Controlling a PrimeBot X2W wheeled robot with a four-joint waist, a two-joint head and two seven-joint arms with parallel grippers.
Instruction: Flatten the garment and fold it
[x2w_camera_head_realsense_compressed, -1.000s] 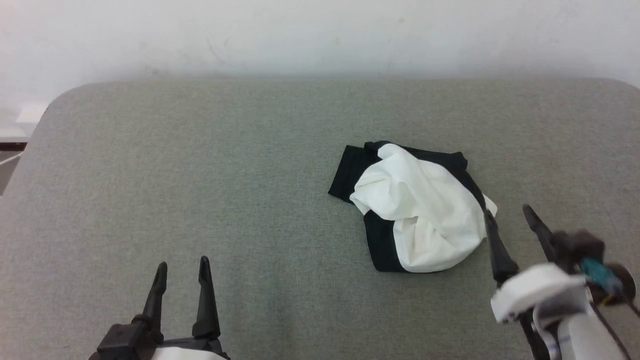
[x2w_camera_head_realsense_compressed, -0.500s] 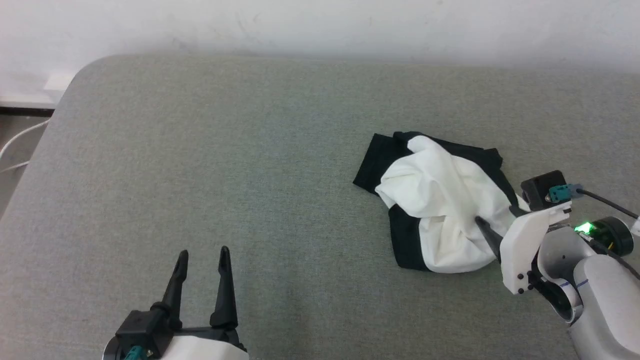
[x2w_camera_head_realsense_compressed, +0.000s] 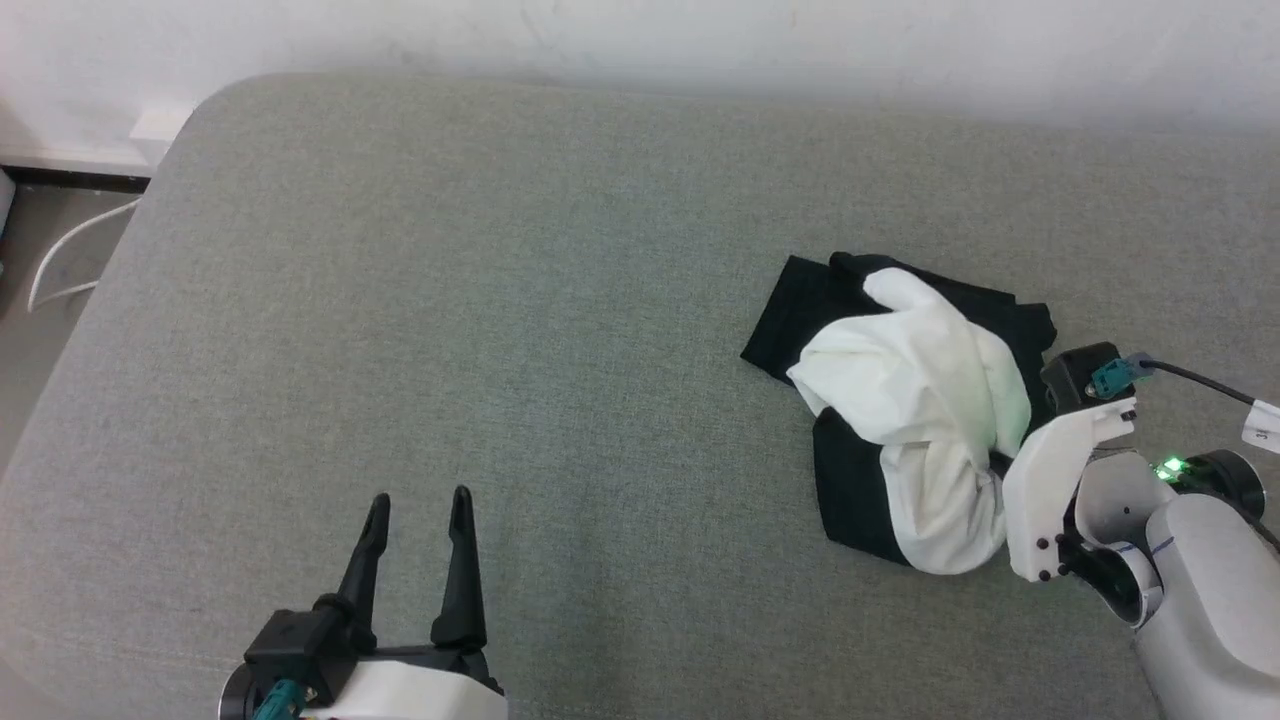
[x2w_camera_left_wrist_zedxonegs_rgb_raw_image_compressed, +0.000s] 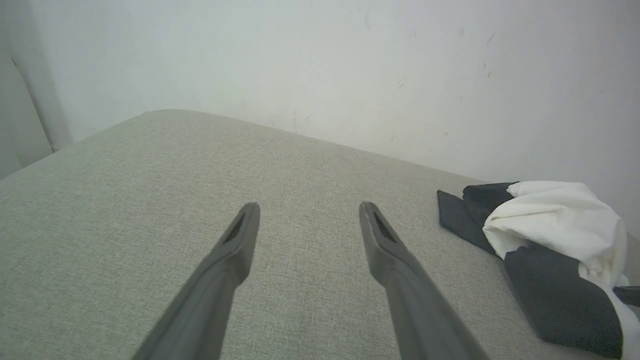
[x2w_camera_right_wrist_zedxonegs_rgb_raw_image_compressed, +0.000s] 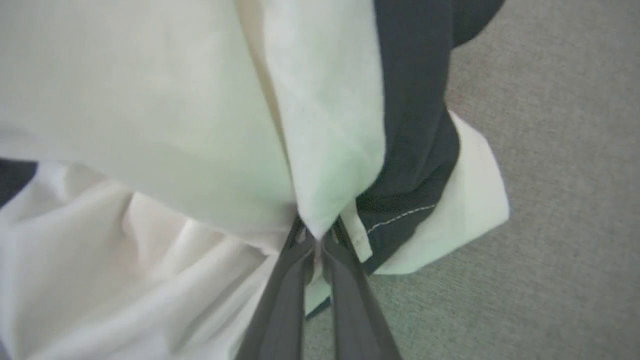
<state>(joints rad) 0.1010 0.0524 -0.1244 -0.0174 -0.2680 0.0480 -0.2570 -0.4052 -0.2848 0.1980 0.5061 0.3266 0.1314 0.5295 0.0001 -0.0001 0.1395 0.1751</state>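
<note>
Garment (x2w_camera_head_realsense_compressed: 920, 400) lies bunched at the right of the grey worktop (x2w_camera_head_realsense_compressed: 500, 300). Right end effector (x2w_camera_right_wrist_zedxonegs_rgb_raw_image_compressed: 316, 237) is clenched on a white fold of it; left end effector (x2w_camera_head_realsense_compressed: 418, 505) is spread empty, well apart.

One garment (x2w_camera_head_realsense_compressed: 920, 400), one grey surface (x2w_camera_head_realsense_compressed: 500, 300), two pincers: left pincer (x2w_camera_head_realsense_compressed: 420, 495), right pincer (x2w_camera_right_wrist_zedxonegs_rgb_raw_image_compressed: 315, 244)
</note>
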